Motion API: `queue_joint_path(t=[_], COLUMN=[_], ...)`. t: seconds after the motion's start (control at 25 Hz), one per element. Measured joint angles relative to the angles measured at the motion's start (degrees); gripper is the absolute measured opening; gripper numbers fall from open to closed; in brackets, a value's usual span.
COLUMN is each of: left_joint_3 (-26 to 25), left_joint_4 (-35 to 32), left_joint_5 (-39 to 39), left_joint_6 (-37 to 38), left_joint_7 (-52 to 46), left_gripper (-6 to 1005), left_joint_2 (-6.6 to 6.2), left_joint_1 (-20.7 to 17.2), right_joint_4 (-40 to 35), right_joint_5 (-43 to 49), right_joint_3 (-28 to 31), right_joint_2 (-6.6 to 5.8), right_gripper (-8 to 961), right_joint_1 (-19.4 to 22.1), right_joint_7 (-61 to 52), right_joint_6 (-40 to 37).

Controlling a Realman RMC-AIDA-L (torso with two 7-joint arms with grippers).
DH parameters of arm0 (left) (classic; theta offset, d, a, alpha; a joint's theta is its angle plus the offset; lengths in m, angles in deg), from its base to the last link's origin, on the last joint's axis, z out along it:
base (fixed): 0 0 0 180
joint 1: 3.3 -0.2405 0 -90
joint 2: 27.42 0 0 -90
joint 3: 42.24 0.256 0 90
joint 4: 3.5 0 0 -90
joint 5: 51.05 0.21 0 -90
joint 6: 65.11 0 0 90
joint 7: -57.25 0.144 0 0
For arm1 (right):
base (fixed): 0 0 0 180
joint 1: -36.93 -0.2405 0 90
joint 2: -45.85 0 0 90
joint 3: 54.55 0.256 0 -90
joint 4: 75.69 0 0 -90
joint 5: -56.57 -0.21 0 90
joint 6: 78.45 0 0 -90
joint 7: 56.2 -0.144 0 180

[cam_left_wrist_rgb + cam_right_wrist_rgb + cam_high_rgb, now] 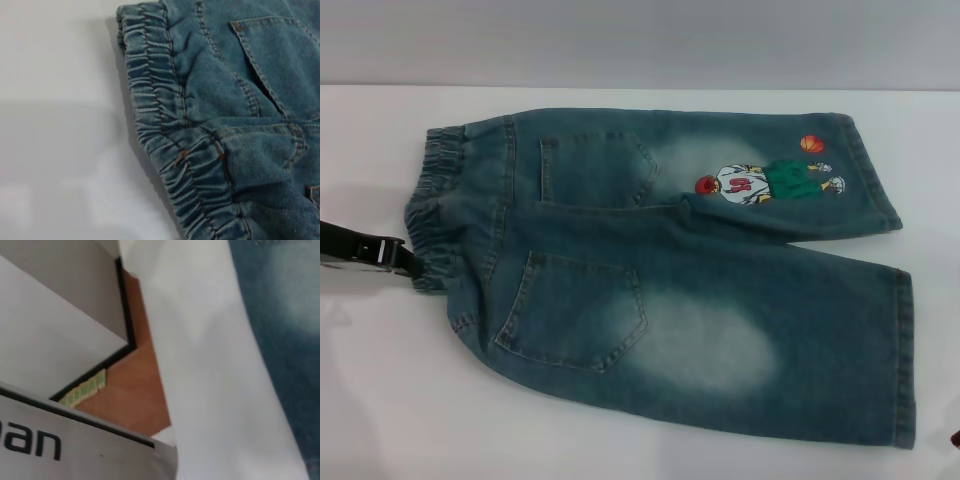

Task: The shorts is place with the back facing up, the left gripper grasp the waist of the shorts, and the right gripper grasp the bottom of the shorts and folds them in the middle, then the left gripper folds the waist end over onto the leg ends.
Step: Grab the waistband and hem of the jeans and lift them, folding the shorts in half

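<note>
Denim fills most of the white bench [380,400]: a pair of faded blue jean shorts [720,290] lies flat on it with the back side up, two stitched patch pockets showing. The gathered elastic waistband [440,215] points toward the left edge of the bench and the two leg hems toward the right edge. The far leg carries an embroidered cartoon figure in a white shirt and green shorts [765,180], with a small orange ball [811,143] stitched just beside it near the hem. The near leg [800,340] reaches toward the front right corner of the bench, a pale washed patch across its middle.

The left gripper [390,258], a black part with a metal piece, comes in from the left edge of the bench and meets the waistband at about its middle; its tip is at the ruffled elastic, and whether it lies against or under it, and whether it is wide, narrow or holding cloth, cannot be told. The left wrist view shows only the waistband [165,130] close up, bunched and stitched in orange thread, lying on the bench [55,125] with a pocket corner beyond it.

Of the right gripper only a tip shows, at the right edge of the head view. The right wrist view looks along white cloth covering the bench [210,370] at a strip of the blue denim [285,340], with brown floor [135,390] and a white panel with black lettering [75,440] off the bench's edge.
</note>
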Motion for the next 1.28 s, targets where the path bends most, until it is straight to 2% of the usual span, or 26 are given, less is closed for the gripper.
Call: queue_joint_path(t=[0.4,0.6,0.88,1.28], left_joint_3=[0.16,0.01,0.03,-0.02], left_joint_4=[0.00,0.00,0.00,0.00], left_joint_5=[0.02,0.00,-0.04,0.02], left_joint_6=[0.01,-0.14,-0.09,-0.14], left_joint_7=[0.00,0.00,0.00,0.00], left_gripper=[28,28,28,28], left_joint_2=[-0.01,-0.17,-0.34,-0.44], left_joint_1=[0.24,0.30,0.54,0.70], right_joint_4=[-0.74,-1.23,-1.63,-1.83], right_joint_5=[3.84,3.90,5.28,6.11], right_joint_3=[-0.15,-0.12,-0.78,-1.30], right_joint_2=[0.39,1.00,2.48,3.18], right_gripper=[562,561,562,563], right_joint_1=[-0.82,-1.05,-1.38,-1.44], right_joint_7=[-2.80,-2.91,-4.13,-5.13], right_joint_6=[3.78,5.31,6.80,8.62])
